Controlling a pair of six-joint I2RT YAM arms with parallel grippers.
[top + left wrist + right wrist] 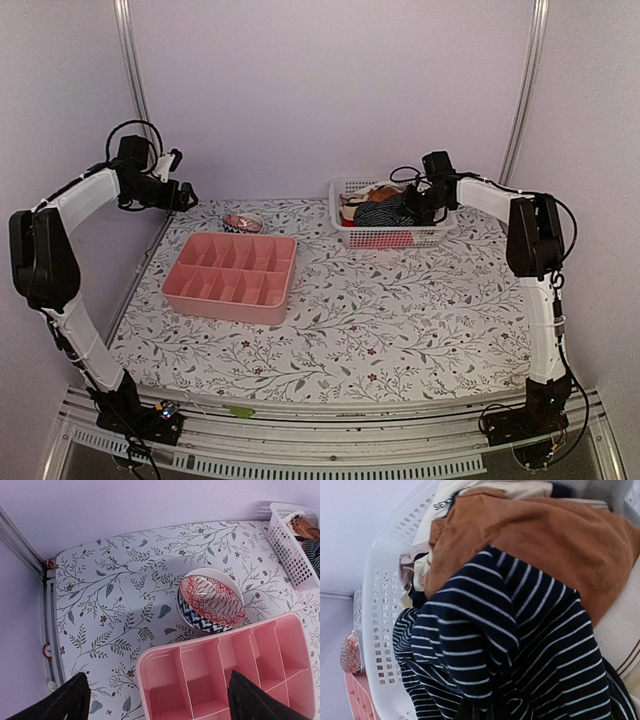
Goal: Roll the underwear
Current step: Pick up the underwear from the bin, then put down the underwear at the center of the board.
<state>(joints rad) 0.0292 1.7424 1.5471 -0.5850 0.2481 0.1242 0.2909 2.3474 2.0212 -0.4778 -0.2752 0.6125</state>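
Observation:
The underwear (385,213), dark navy with thin white stripes, lies in the white basket (400,238) at the back right. In the right wrist view the underwear (495,645) fills the lower frame and bunches toward my right gripper (487,714), whose fingers are buried in the cloth. The right gripper (418,210) reaches into the basket from the right and is shut on the fabric. My left gripper (185,195) hangs at the far left above the table. Its black fingers (75,695) stand wide apart with nothing between them, over the pink tray's corner.
An orange-brown garment (535,535) and cream garments (620,630) lie under and behind the underwear inside the basket (380,590). A pink divided tray (230,238) sits left of centre. Stacked patterned bowls (210,602) stand behind the tray (145,665).

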